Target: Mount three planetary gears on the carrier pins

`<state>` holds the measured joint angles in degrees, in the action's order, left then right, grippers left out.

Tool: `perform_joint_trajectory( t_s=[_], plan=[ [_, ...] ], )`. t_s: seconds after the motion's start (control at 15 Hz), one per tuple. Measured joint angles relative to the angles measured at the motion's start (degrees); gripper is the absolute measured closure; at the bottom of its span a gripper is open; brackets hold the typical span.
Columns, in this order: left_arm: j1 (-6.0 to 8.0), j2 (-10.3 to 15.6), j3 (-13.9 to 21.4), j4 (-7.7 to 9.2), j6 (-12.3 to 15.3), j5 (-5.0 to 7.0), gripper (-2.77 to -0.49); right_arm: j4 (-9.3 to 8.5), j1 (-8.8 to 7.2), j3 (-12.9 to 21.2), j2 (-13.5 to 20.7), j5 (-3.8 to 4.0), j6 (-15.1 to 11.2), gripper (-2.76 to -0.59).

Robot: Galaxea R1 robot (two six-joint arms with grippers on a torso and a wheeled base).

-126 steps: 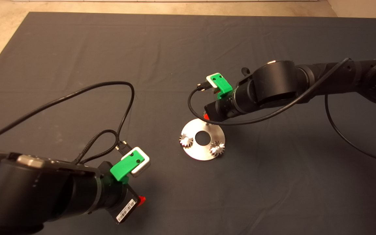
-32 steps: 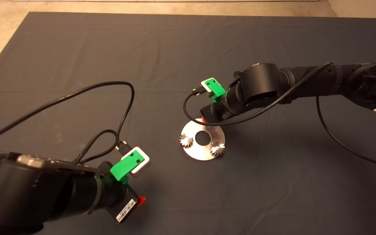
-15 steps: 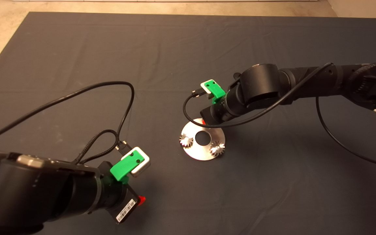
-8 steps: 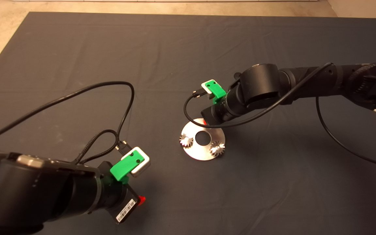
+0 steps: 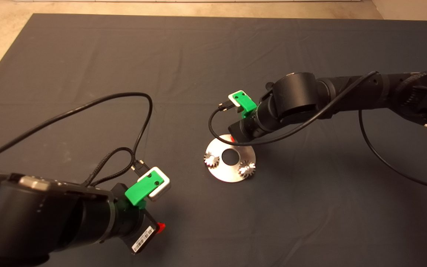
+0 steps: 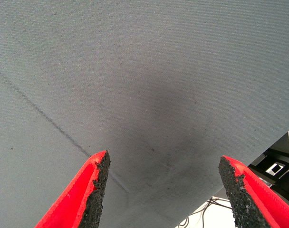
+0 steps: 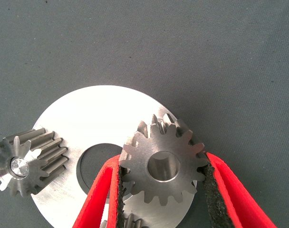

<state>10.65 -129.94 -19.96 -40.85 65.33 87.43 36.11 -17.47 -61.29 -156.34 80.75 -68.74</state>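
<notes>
Our right gripper [image 7: 161, 190] clamps the third gear [image 7: 162, 165] above the disc [image 7: 87, 123]; if misaligned, it may jam on the pin.

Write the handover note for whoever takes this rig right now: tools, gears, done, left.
Right tool: shut on the third gear, held over the far edge of the silver disc.
Left tool: open, idle over bare mat at the lower left.
Done: two gears seated on pins, one on the disc's left, one at its lower right.
Left: lower the held gear onto the last pin, hidden under the tool; release.
</notes>
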Motion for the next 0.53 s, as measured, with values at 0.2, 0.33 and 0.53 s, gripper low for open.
perform_joint_trajectory(
  t_s=[0.2,0.33,0.53],
  plan=[
    [0.0,0.0,0.0,0.0,0.0,0.02,-1.6,0.0,0.02,0.0,0.0,-0.19,0.0,-0.89],
    [0.0,0.0,0.0,0.0,0.0,0.0,-1.6,0.0,0.02,0.0,0.0,-0.21,0.0,-0.89],
    [0.0,0.0,0.0,0.0,0.0,0.0,-1.6,0.0,0.0,0.0,0.0,-0.21,0.0,-0.89]
  ],
)
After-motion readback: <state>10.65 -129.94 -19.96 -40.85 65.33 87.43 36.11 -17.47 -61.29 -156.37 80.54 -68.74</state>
